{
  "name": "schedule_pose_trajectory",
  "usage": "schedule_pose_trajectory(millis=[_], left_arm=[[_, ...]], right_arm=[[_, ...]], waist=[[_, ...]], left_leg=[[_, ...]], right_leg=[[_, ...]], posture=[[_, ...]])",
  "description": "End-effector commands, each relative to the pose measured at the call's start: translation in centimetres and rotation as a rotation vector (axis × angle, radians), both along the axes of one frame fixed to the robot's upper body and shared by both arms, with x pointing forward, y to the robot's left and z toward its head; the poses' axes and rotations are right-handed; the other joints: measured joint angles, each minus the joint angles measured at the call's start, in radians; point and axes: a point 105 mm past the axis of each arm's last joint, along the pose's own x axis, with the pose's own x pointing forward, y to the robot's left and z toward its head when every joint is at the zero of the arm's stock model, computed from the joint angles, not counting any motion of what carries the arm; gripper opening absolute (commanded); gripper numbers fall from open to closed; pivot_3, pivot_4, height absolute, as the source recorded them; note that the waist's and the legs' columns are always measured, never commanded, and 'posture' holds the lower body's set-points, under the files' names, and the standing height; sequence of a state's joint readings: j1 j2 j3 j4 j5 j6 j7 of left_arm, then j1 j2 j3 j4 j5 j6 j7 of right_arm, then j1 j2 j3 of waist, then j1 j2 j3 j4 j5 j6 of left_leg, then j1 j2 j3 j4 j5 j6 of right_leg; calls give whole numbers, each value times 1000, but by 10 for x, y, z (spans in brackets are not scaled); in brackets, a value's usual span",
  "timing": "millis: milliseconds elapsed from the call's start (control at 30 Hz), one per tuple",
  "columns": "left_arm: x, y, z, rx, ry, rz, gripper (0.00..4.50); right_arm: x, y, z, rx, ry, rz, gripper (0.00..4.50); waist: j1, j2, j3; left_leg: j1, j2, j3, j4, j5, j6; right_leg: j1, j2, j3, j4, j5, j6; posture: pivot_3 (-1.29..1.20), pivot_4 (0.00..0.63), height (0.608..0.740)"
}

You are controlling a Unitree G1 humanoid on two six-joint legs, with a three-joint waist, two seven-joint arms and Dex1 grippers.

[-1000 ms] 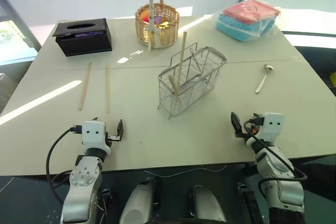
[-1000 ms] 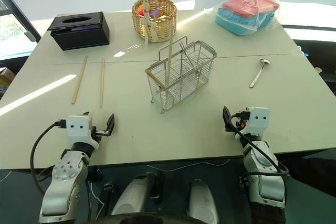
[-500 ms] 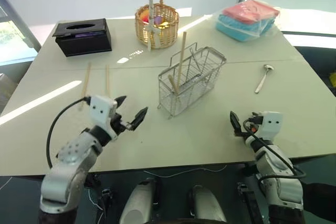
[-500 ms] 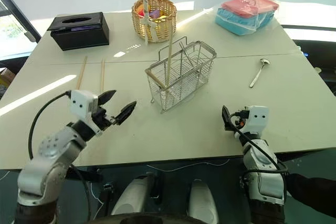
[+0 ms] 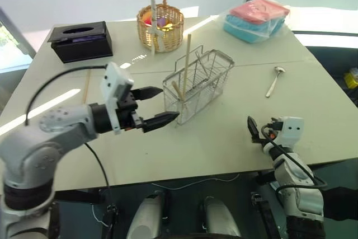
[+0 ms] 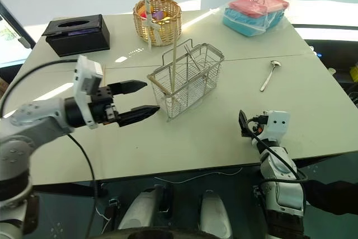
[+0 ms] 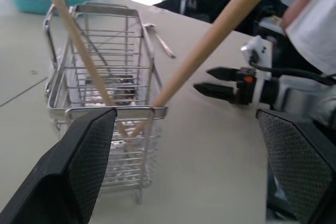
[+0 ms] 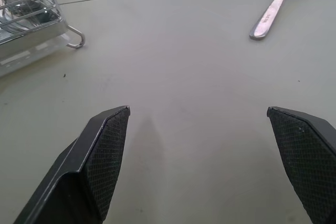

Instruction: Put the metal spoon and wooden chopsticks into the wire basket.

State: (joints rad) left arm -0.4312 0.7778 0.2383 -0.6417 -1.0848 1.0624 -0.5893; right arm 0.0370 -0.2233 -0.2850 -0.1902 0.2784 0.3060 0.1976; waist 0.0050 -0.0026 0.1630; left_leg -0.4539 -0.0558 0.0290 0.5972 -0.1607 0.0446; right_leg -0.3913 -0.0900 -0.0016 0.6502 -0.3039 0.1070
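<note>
The left gripper (image 6: 139, 100) hangs above the worktop (image 6: 212, 138) with its jaws apart and empty, pointing rightward at the near-left corner of the wire basket (image 6: 187, 79). The right gripper (image 6: 244, 125) sits low at the near right edge, jaws wide apart and also empty. Two wooden chopsticks (image 7: 207, 40) already lean in the basket, their tips rising above its rim. One more chopstick (image 5: 86, 85) lies flat on the left side of the worktop, partly hidden behind the left arm; whether a second lies beside it cannot be told. The metal spoon (image 6: 269, 74) lies on the right, well apart from the basket, bowl at the far end.

The step in hand appears to be a fresh pick-up. For the left arm, that likely means turning the jaws downward over the middle of the loose chopstick, closing across its thin width, then lifting high enough to clear the rim before lowering one end into a compartment. The spoon suits the right arm: grip mid-handle, since the flat handle hugs the surface and could slip.
</note>
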Motion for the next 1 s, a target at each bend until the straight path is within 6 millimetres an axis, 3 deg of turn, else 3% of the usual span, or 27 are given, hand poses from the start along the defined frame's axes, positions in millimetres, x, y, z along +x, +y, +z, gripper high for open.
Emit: schedule_pose_trajectory(millis=[33,200,367,600,800,1000], left_arm=[[-15,1,9,29,0,-99,4475],[-18,0,9,59,-3,-128,4475],[-14,-1,8,62,-13,-115,4475],[-7,1,11,63,-57,-63,4475],[-7,-3,14,47,-88,-53,4475],[-10,-7,17,23,-117,-35,4475]], right_arm=[[1,-4,9,-15,-34,-9,4347],[6,-6,12,7,1,-10,4347],[17,-3,31,-34,77,66,4347],[33,-11,86,-30,141,130,4347],[65,-33,116,146,177,32,4347],[96,-38,123,179,233,17,4347]], waist=[[-1,0,0],[2,0,0],[1,0,0],[1,0,1],[1,0,1],[-1,0,1]], left_leg=[[1,0,0,0,0,0],[2,0,0,-1,0,0],[2,0,0,-3,0,0],[2,0,0,-4,0,0],[1,0,1,-4,0,0],[-5,0,2,-2,0,0]], right_leg=[[0,0,0,0,0,0],[2,-1,0,-1,-1,-3],[1,-2,0,-1,-2,-3],[0,-2,1,-2,-2,-5],[1,-3,0,-3,-2,-5],[-1,-3,0,-3,-2,-4]], posture=[[0,150,740],[0,150,740],[0,150,740],[0,150,740],[0,150,740],[0,150,740]])
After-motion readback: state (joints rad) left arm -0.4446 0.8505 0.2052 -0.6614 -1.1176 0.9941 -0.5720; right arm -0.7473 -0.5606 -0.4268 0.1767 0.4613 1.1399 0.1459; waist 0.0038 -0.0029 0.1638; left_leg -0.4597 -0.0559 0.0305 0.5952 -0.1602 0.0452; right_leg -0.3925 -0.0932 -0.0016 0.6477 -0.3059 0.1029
